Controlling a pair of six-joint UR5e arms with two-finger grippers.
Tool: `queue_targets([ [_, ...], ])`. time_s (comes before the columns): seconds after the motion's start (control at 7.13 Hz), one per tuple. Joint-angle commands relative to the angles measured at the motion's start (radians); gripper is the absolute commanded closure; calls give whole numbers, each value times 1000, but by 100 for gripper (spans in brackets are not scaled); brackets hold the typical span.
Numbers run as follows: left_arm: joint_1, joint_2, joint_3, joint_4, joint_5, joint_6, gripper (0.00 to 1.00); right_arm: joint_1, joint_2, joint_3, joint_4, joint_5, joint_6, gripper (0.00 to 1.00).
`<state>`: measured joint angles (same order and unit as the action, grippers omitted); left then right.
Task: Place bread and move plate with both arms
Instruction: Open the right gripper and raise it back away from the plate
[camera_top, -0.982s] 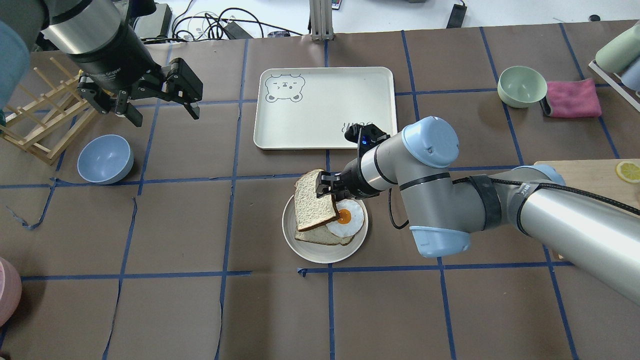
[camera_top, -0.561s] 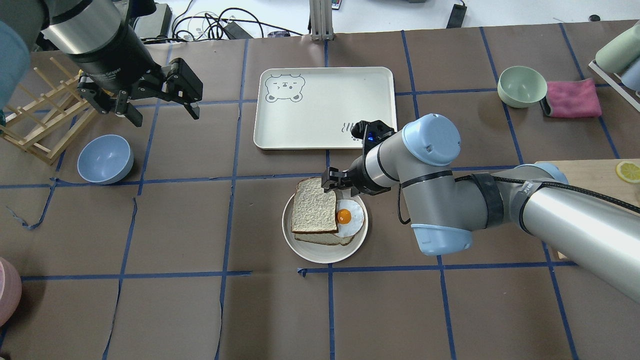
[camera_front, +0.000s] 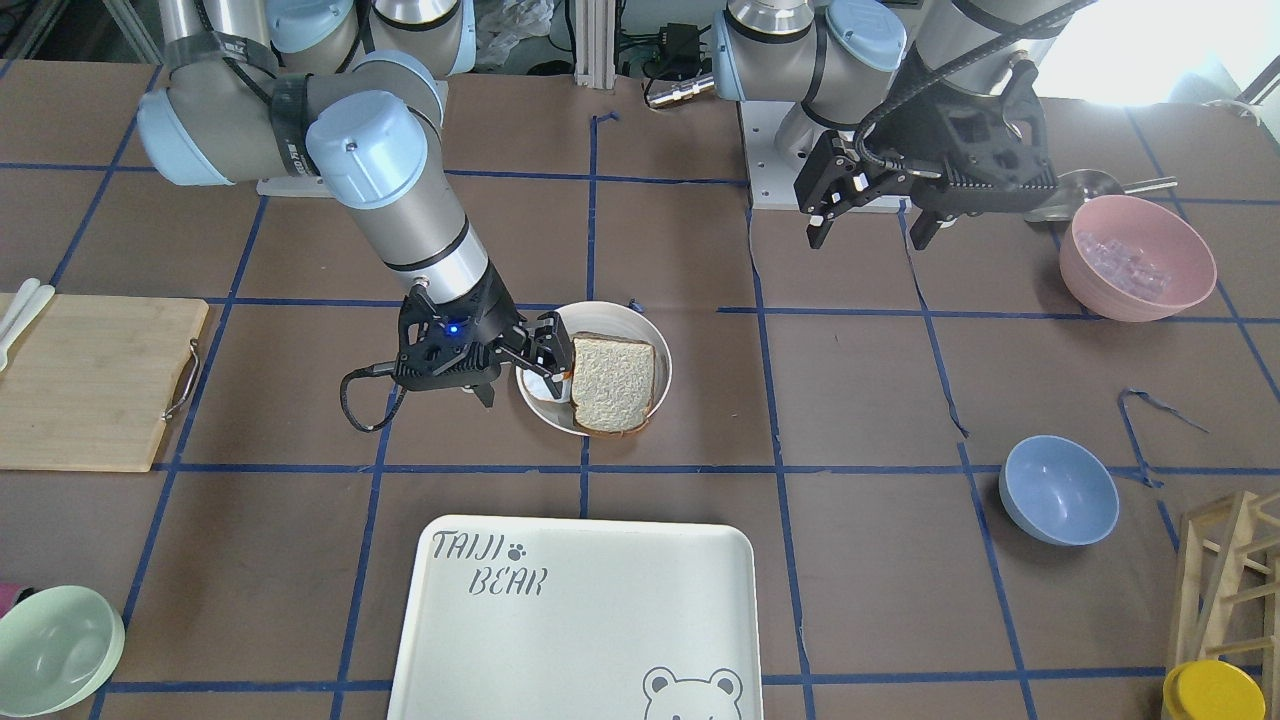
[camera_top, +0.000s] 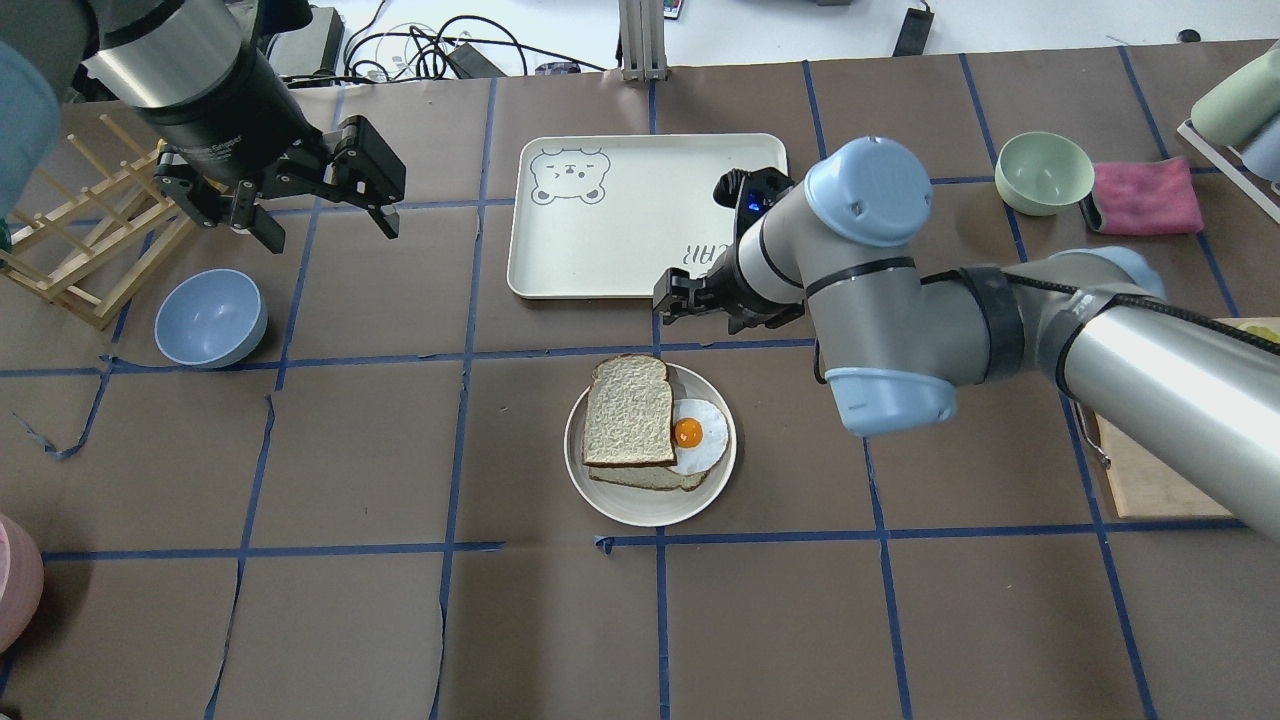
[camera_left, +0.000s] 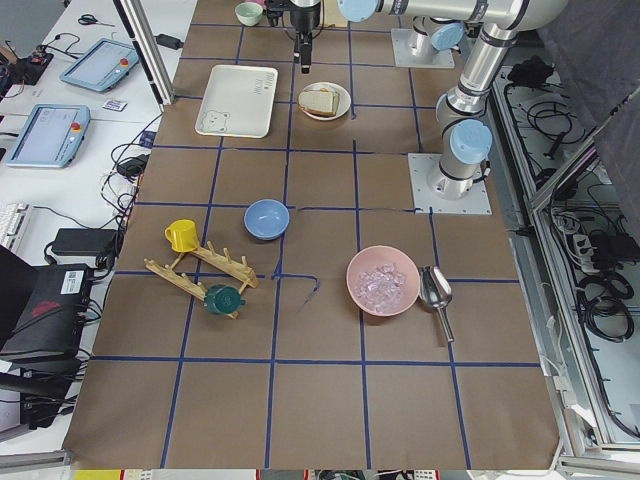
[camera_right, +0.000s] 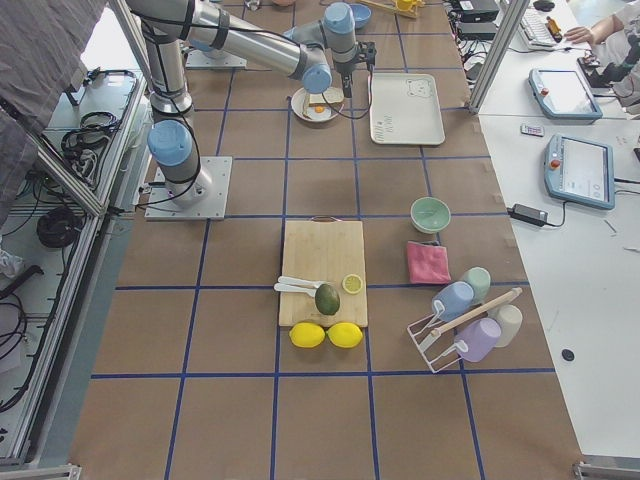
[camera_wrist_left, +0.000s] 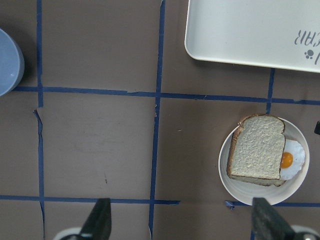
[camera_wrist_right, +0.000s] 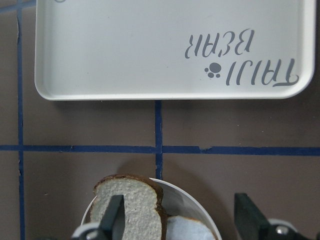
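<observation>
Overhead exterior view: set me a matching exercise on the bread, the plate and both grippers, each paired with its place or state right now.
Things:
1. bread
2. plate
3. right gripper
4. left gripper

Places or states:
A. resting on the table, not on the tray
B. lying on top, partly covering the fried egg
C. open and empty, close to the plate
D. open and empty, high above the table

Pairs: 1-B, 2-A, 3-C, 4-D.
</observation>
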<state>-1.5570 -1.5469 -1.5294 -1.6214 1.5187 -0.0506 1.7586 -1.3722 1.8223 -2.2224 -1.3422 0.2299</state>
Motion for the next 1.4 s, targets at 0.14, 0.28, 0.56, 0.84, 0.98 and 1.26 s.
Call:
queue_targets([
  [0.14,0,4,0,-2,-2,-2,0,-91,-5,-340,518,-119,-157,20],
  [0.28,0,4,0,-2,0,0,0,-120,-11,-371,593,-123,-196,16],
  [0.56,0,4,2,-29,-2,-3,0,-123,-118,-365,607,-185,-201,1],
  [0.84,2,5,0,-37,-2,-5,0,-128,-148,-365,667,-189,-265,0],
  [0.98,2,4,-2,-38,-2,-8,0,-129,-146,-363,676,-190,-267,0],
  [1.26,0,5,-2,-51,0,-15,0,-131,-151,-363,704,-265,-267,0],
])
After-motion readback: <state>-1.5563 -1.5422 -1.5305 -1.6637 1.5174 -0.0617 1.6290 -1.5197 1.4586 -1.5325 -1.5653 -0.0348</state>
